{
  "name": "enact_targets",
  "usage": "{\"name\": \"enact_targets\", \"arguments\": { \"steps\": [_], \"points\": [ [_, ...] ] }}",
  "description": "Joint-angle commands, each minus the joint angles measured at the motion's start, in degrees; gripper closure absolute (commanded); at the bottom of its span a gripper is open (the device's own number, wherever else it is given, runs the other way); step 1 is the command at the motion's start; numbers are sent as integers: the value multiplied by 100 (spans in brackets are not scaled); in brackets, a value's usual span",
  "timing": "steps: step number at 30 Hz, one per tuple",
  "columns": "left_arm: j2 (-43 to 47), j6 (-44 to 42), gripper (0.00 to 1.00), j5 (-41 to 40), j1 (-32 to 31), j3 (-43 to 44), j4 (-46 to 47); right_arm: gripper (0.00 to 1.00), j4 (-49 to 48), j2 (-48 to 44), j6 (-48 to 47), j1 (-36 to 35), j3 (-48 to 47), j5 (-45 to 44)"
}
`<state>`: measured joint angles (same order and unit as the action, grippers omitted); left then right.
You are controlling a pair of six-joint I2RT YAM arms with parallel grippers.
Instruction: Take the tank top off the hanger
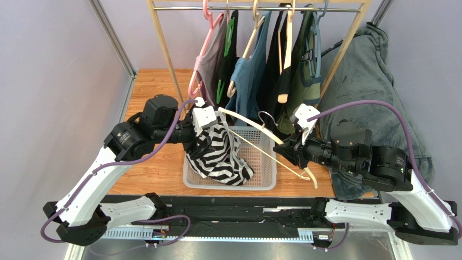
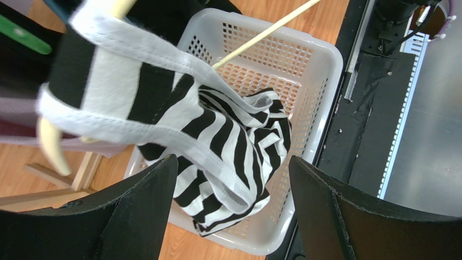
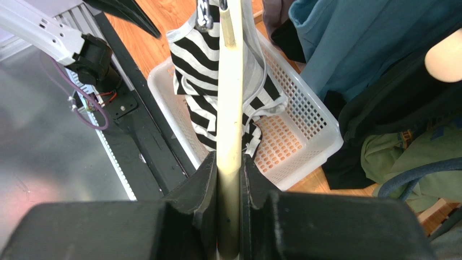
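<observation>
The left gripper gapes wide, gripping nothing, right over the tank top — soft, light, floppy striped knit. Its body slumps into the white basket, while one broad white-edged strap loops over an end of the hanger. That strap looks the place to pinch — the cloth will likely stretch and snag rather than slide. The right gripper is clamped on the stiff, smooth hanger arm.

The tank top over the white basket is black-and-white striped with white trim. The hanger above the basket is cream; behind the basket hangs a teal top.
</observation>
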<state>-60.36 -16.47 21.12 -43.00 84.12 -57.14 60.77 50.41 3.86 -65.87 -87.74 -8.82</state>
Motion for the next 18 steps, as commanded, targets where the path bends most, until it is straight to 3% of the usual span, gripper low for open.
{"name": "enact_targets", "arguments": {
  "steps": [1,7,9,10,13,18],
  "points": [
    [-160,188,17,86,-50,-325,458,100,-417,-84,88,-23,-392,38],
    [-257,-40,34,-634,-208,-598,669,100,-312,-146,115,-23,-471,73],
    [-240,-67,53,-785,-226,-590,757,100,-224,-137,115,-23,-507,73],
    [-231,-76,70,-890,-217,-589,775,100,-189,-120,124,-23,-524,73],
    [-213,-102,100,-1127,-226,-362,784,100,30,-119,133,-23,-568,-14],
    [-108,-181,100,-1295,-217,403,564,100,233,-260,360,-23,-385,-112]
  ]
}}
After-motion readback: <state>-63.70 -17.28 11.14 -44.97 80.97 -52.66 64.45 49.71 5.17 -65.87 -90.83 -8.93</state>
